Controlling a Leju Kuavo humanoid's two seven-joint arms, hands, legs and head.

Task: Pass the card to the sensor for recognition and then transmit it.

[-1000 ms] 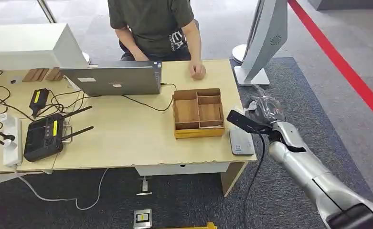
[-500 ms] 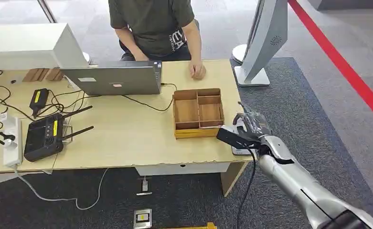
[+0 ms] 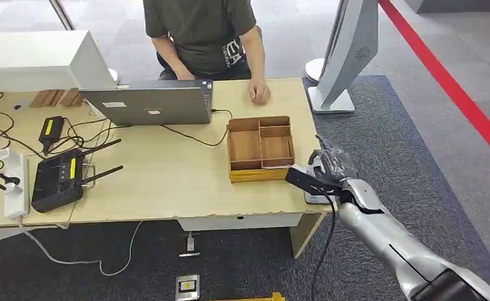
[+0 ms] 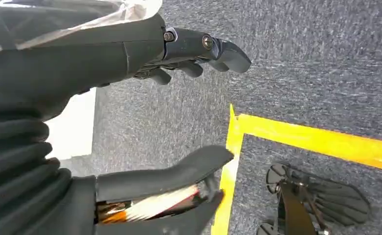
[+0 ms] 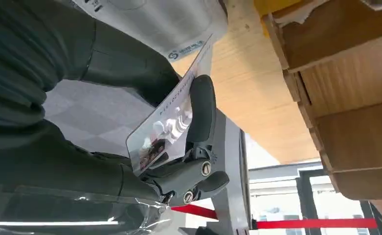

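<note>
We are holding the card pinched in our right hand, tilted over the sensor at the worktop corner, so it reads.

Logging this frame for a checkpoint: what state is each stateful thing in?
Card: held by the right robot hand, over the card reader.
Left robot hand: open, holding nothing.
Laptop: lid open.
Wooden tray: compartments look empty.
</note>
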